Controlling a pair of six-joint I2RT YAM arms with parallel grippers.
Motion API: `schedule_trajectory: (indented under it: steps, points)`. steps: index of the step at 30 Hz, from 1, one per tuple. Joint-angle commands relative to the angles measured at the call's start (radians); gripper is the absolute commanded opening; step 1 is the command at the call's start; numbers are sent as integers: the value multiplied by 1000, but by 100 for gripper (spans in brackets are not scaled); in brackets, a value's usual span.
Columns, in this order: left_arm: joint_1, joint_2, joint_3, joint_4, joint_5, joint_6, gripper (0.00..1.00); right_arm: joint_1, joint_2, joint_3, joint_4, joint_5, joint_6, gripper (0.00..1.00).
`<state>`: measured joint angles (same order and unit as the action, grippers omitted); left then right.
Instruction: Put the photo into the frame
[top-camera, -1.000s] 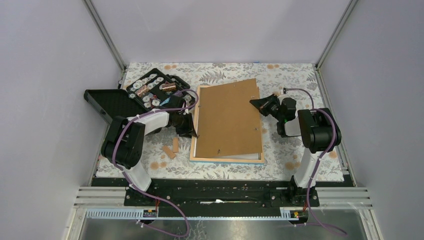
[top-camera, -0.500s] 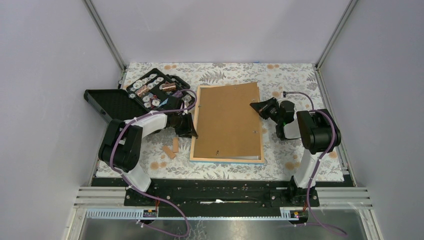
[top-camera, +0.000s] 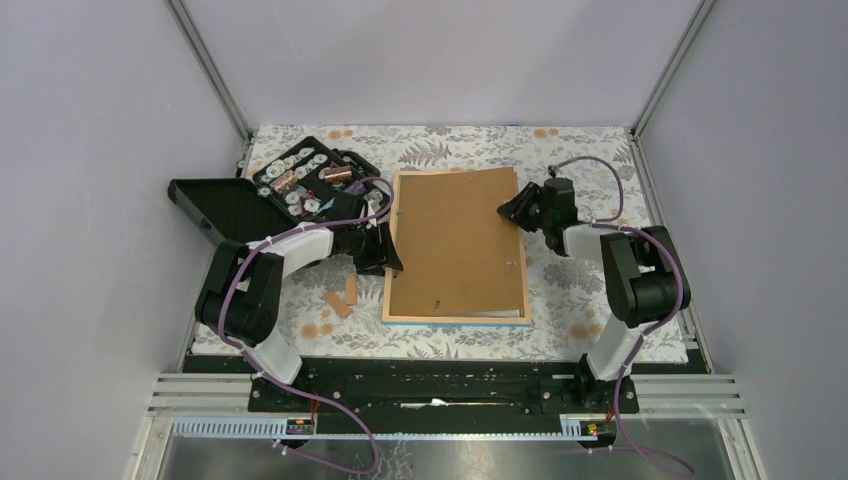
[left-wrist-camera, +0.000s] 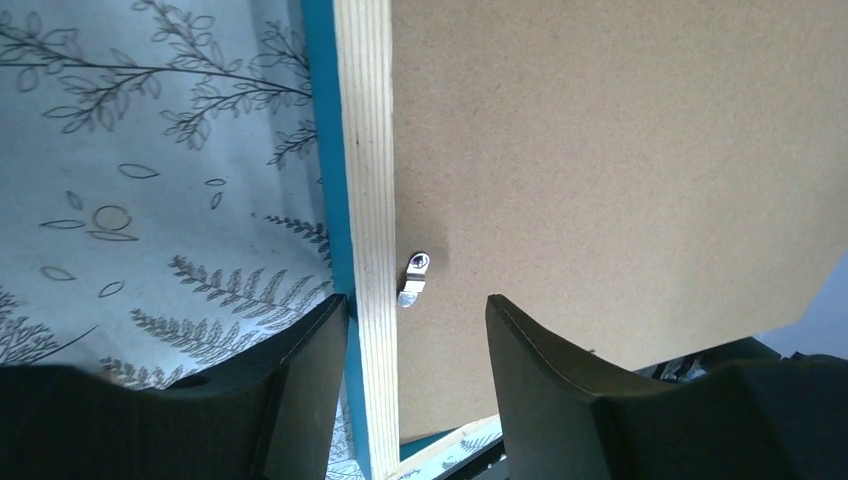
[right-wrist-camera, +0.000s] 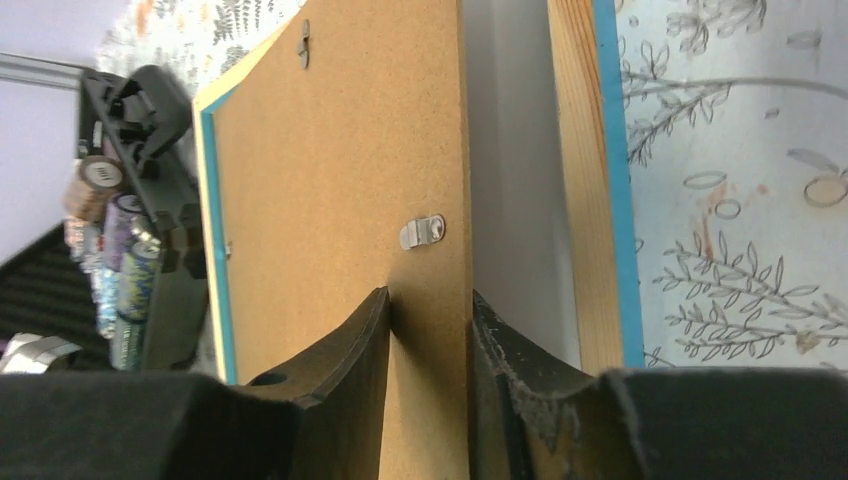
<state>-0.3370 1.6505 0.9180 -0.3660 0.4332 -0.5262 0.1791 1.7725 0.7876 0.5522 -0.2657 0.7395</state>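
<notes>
Straddling the backing board (top-camera: 455, 235) at its right edge, the right gripper (right-wrist-camera: 428, 300) was partly open; that edge sat inboard of the frame's right rim. The frame (left-wrist-camera: 365, 150) lay face-down on the floral tablecloth (top-camera: 580, 160), wood rim up. The left gripper (left-wrist-camera: 415, 300) was open, fingers straddling the frame's left rim, not clamped. A white sheet in the recess under the board looked like the photo (right-wrist-camera: 510, 150), back up; print side not visible. Handling guess: photo thin, glossy, floppy, likely to slide under the board, so take it by an edge, never the face. Frame stiff, light, glazed, so brace by the rim only.
</notes>
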Motion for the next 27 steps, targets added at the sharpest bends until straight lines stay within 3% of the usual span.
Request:
schedule_trajectory:
  steps: [1, 7, 11, 15, 18, 27]
  points:
    - [-12, 4, -13, 106, 158, -39, 58, 131, 7, 133, -370, 42, -181, 40]
    - [-13, -30, -7, 91, 137, -23, 71, 146, -1, 287, -705, 172, -278, 65]
    - [-13, -67, -4, 78, 99, -12, 81, 145, -14, 339, -820, 257, -350, 84]
    - [-13, -104, -4, 70, 69, -3, 88, 145, -11, 384, -891, 330, -387, 96]
    - [-12, -115, -4, 66, 56, 1, 90, 143, -3, 402, -931, 373, -395, 100]
    - [-11, -70, 16, 75, 59, -6, 92, 140, -9, 334, -854, 272, -369, 99]
